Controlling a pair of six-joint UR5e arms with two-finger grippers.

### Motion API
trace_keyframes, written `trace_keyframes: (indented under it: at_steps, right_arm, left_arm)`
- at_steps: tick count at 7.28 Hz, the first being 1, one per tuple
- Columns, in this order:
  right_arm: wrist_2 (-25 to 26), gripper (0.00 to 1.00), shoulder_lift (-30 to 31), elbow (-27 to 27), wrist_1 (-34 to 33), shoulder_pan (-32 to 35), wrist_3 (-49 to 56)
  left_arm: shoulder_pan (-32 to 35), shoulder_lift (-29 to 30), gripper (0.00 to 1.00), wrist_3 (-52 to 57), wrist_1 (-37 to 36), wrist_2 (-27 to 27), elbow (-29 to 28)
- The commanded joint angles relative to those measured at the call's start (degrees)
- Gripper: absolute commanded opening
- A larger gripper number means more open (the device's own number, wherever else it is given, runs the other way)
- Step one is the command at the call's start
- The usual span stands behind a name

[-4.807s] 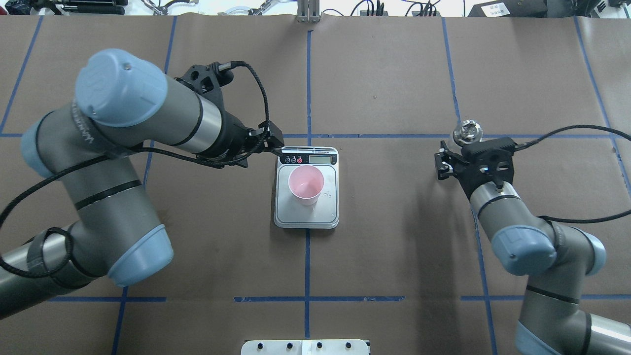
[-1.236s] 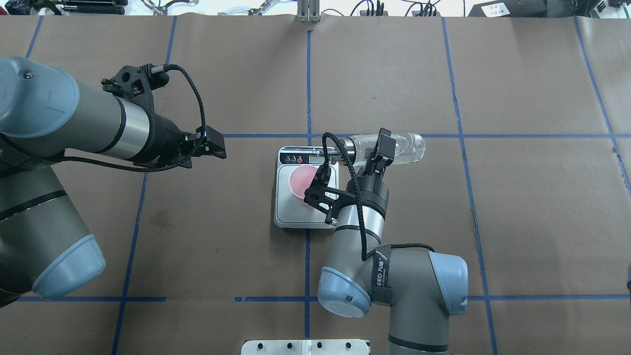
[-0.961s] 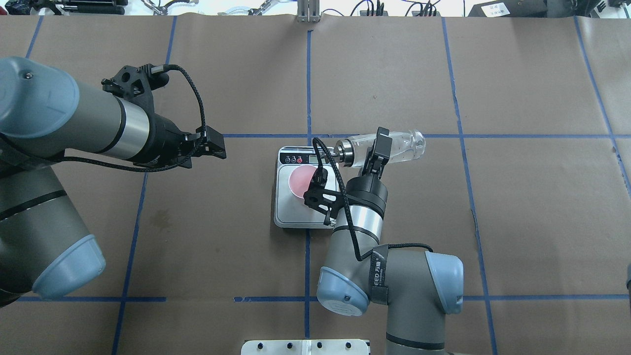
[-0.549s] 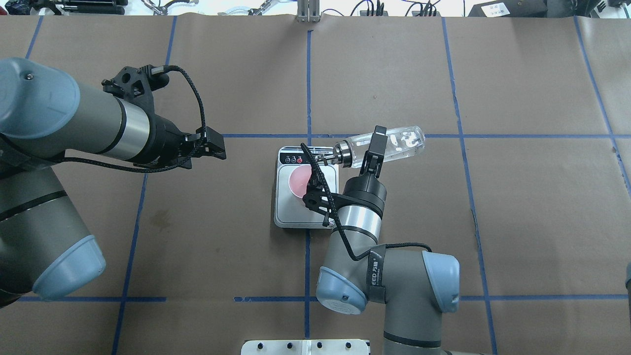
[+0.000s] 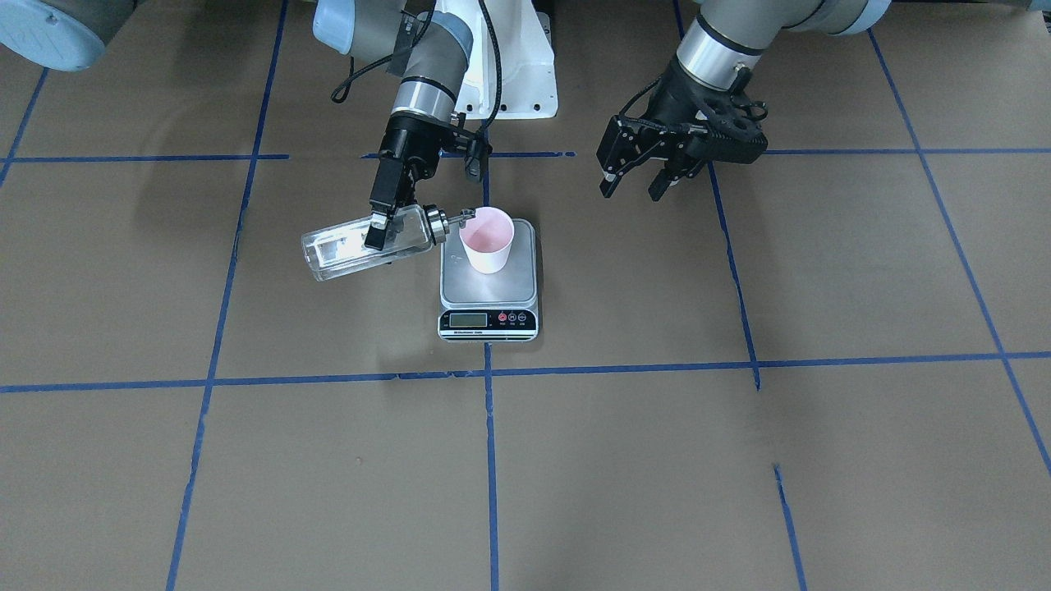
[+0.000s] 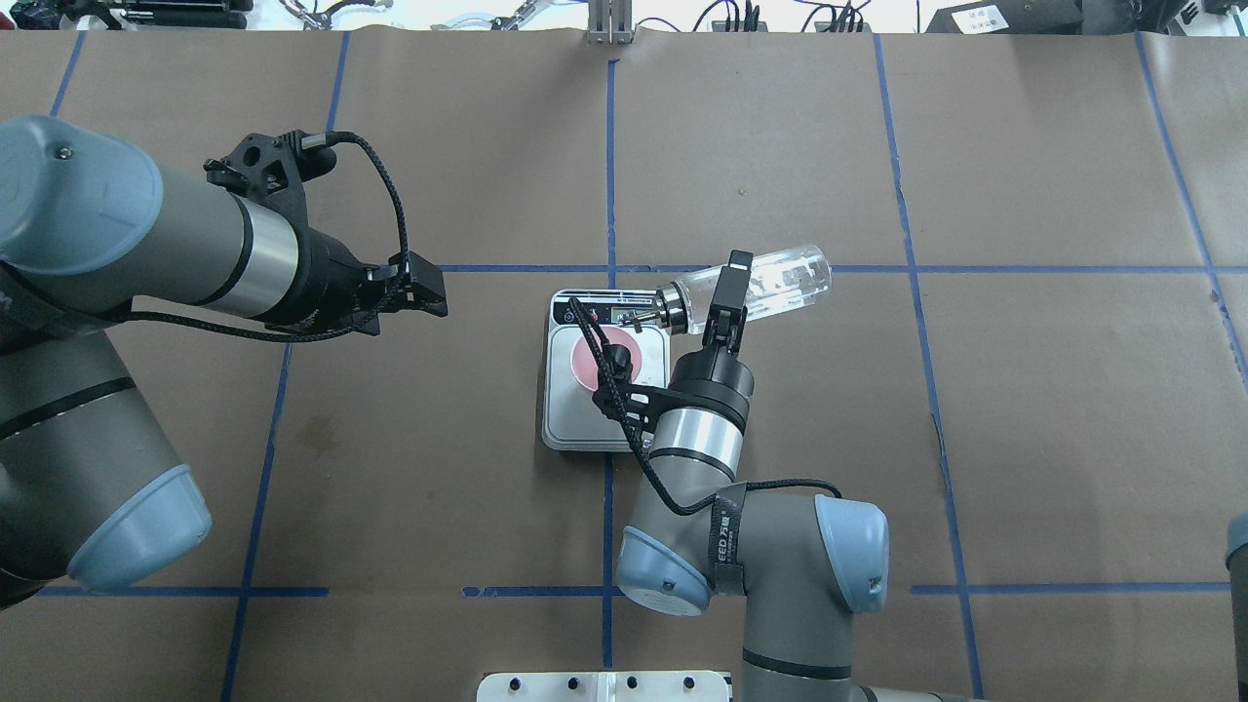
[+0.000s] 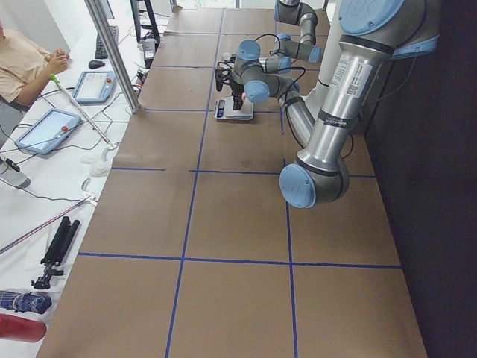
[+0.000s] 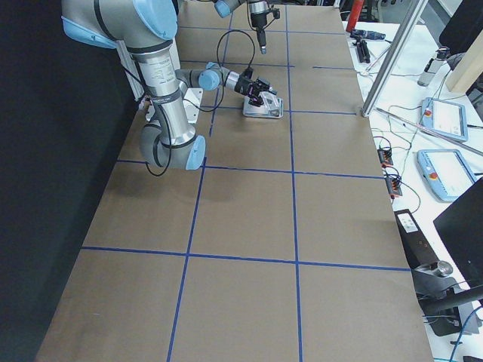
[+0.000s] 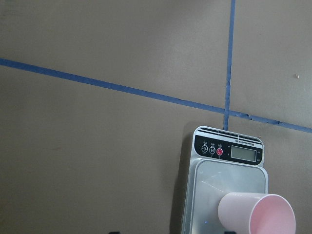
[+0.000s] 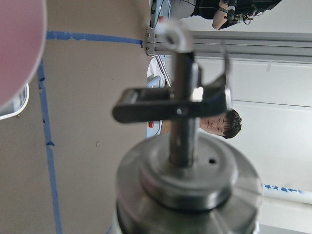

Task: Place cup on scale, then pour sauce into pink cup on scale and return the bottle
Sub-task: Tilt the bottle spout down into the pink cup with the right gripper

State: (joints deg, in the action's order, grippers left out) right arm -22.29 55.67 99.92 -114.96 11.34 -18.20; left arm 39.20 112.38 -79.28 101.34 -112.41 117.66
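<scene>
The pink cup stands upright on the scale, towards its back. My right gripper is shut on the clear glass bottle and holds it tilted, nearly level, with the silver cap and spout just at the cup's rim. In the overhead view the bottle lies across the right gripper, and the wrist partly hides the cup. The sauce is barely visible; I see no stream. My left gripper is open and empty, off to the scale's side. The right wrist view shows the spout close up.
The brown table cover carries blue tape lines. The left wrist view shows the scale and the cup at the lower right. Operators' gear lies beyond the table's far edge. A person sits by the table in the exterior left view.
The right gripper has turned the bottle so its base swings up and back and the spout dips towards the cup. The right arm has shifted left to the scale and up. The left arm has moved away from the scale.
</scene>
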Motion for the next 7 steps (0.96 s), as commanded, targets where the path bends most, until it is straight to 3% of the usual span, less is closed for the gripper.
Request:
trace_keyframes:
  at_steps: [1,7]
  right_arm:
    - [1.1,0.0,-0.2,-0.9,0.0,0.0,1.7]
    - [3.7,0.0,0.7,-0.9,-0.1,-0.1,6.1]
  left_arm:
    - [-0.1,0.1,0.77,0.0,0.0,0.0,-0.2]
    - [-0.1,0.5,0.77,-0.1,0.1,0.0,-0.6]
